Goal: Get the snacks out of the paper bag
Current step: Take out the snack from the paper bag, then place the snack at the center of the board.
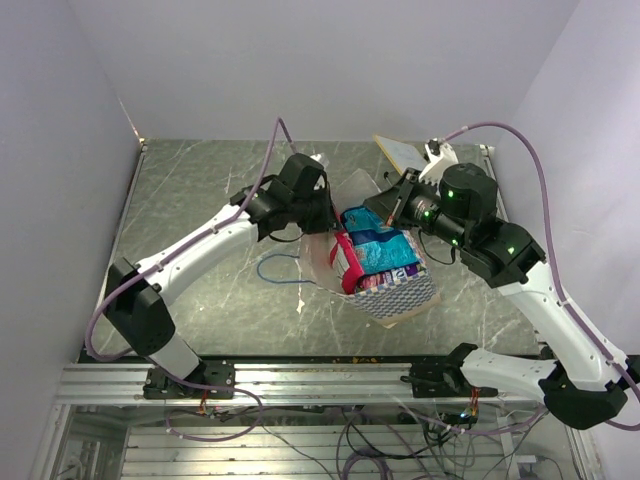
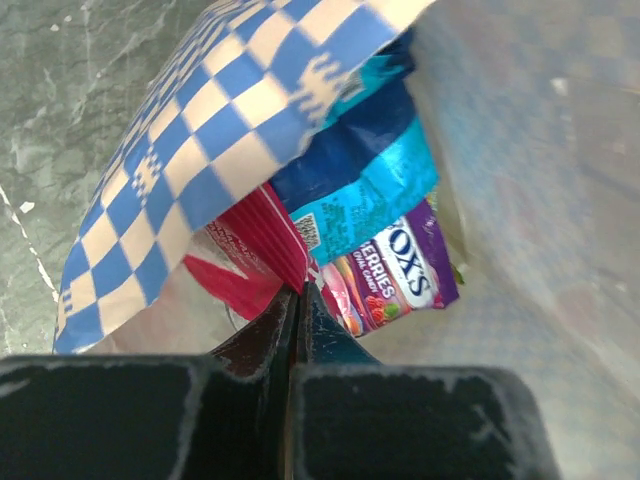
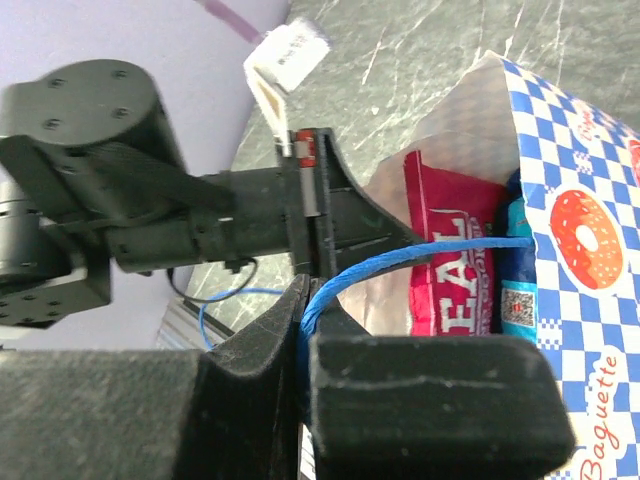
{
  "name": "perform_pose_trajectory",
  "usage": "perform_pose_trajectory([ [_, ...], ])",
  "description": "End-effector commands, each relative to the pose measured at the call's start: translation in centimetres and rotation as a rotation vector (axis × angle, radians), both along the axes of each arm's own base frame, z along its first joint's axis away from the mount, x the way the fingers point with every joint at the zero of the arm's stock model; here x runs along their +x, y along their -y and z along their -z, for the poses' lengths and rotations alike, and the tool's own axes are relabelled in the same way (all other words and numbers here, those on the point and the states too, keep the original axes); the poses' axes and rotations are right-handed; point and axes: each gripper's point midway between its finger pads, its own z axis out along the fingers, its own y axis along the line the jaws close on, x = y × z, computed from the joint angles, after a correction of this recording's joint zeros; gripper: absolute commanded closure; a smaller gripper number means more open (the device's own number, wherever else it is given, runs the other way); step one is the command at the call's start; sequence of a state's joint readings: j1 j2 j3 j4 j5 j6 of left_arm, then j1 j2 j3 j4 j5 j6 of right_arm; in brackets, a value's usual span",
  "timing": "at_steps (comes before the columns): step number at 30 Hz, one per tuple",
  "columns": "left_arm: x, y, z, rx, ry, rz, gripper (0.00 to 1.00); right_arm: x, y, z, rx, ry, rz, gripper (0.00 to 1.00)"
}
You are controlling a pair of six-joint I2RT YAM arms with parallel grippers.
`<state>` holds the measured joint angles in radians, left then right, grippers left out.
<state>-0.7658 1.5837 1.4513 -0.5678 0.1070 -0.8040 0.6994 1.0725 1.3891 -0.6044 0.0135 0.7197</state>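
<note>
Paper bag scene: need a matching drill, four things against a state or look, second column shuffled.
1 left fingers
2 right fingers
3 paper bag
4 red packet

A blue-and-white checked, standing upright
B shut on the blue string handle
C shut at the red packet's edge
D inside the bag, white lettering

Pairs: 1-C, 2-B, 3-A, 4-D

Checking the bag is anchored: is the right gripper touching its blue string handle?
Touching: right wrist view shows the string handle pinched in the shut right gripper.
</note>
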Motion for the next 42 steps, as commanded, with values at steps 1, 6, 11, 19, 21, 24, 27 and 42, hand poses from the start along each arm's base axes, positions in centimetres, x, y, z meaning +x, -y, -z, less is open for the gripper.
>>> perform_pose_trajectory([
  [1,-0.9,0.9,-9.3,-0.178,0.145,0.083,0.93,0.2,0.5,-3.5,0.064,0.090,0.027,1.00],
  [6,-1.7,0.7,-13.1,-0.206,0.196,0.124,0.93,0.4,1.0,-2.8,0.062,0.086,0.060,1.00],
  [11,-2.6,1.0,-17.2,-0.283,0.238,0.163,0.93,0.3,1.3,-2.9,0.058,0.079,0.070,1.00],
  [19,-3.2,0.1,-22.9,-0.330,0.310,0.158,0.93,0.4,3.2,-3.1,0.050,0.094,0.156,1.00],
  [21,-3.1,-0.4,-24.0,-0.333,0.331,0.153,0.93,0.5,3.7,-3.2,0.044,0.098,0.178,1.00],
  [24,-2.4,-1.7,-25.5,-0.324,0.367,0.121,0.93,0.6,4.8,-3.2,0.030,0.095,0.232,1.00],
  [27,-1.4,-3.9,-27.2,-0.315,0.415,0.081,0.93,0.6,5.8,-3.5,0.027,0.108,0.274,1.00],
  [42,9.2,-20.1,-28.7,-0.256,0.474,-0.382,0.93,0.5,7.5,-5.0,-0.006,0.161,0.323,1.00],
])
